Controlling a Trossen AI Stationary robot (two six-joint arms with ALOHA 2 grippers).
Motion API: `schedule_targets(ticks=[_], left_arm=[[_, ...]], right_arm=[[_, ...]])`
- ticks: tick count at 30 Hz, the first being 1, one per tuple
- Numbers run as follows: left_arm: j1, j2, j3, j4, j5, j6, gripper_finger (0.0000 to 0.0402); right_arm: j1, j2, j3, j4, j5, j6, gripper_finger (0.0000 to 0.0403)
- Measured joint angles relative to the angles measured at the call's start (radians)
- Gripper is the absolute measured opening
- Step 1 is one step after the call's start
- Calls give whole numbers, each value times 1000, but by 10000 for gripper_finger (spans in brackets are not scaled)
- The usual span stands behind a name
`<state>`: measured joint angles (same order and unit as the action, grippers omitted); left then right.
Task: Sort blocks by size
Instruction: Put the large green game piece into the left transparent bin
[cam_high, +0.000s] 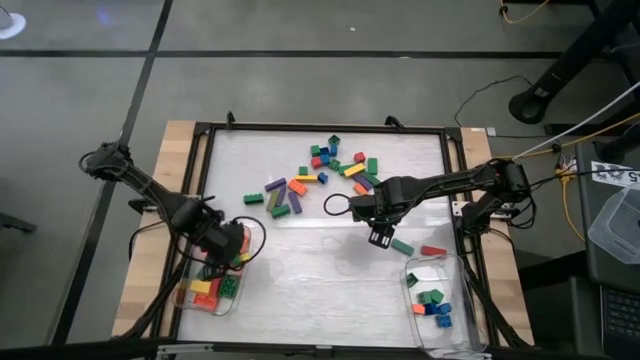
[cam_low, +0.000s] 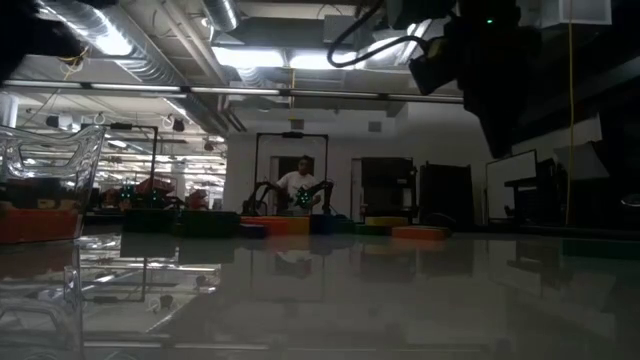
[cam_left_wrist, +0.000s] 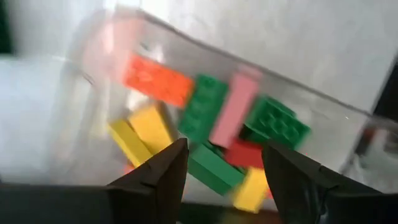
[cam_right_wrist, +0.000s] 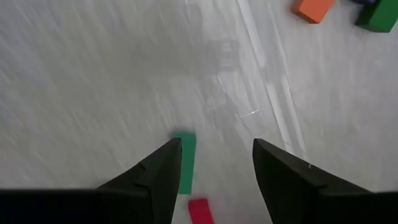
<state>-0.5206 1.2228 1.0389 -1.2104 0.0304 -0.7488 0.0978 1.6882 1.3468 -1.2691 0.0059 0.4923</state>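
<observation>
On the white bench (cam_high: 300, 270), the small hard plastic toy blocks (cam_high: 325, 170) lay in three groups: a loose scatter at the far middle, a batch of long ones in the clear plastic tub at the near left (cam_high: 190, 298), and short ones in the clear plastic tub at the near right (cam_high: 455, 300). Two strays, a long green block (cam_high: 402, 246) and a long red block (cam_high: 433, 250), lay near each other just beyond the right tub.

Judged light, rigid and smooth-sided; likely to skid on the slick sheet if nudged. Best taken across the narrow width at mid-length, jaws square to the long sides.

Left gripper (cam_left_wrist: 221, 168) hung low over the left tub, jaws apart and empty, the orange, pink, green, yellow and red long blocks in the tub right below it. Arm folded in from the left edge.

Right gripper (cam_right_wrist: 214, 165) pointed down at bare sheet, jaws apart and empty, with the green block just beside one finger and not between them. Arm stretched in from the right edge, elbow near the frame.
</observation>
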Motion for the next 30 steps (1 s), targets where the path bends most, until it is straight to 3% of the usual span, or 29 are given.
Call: schedule_targets(ticks=[14, 17, 30], left_arm=[[427, 0, 0, 86, -66, 522, 194], [519, 0, -18, 144, -110, 555, 194], [792, 6, -270, 328, -113, 726, 194]], right_arm=[[0, 0, 0, 19, 0, 0, 198], [1, 0, 0, 18, 0, 0, 198], [1, 0, 0, 20, 1, 0, 198]])
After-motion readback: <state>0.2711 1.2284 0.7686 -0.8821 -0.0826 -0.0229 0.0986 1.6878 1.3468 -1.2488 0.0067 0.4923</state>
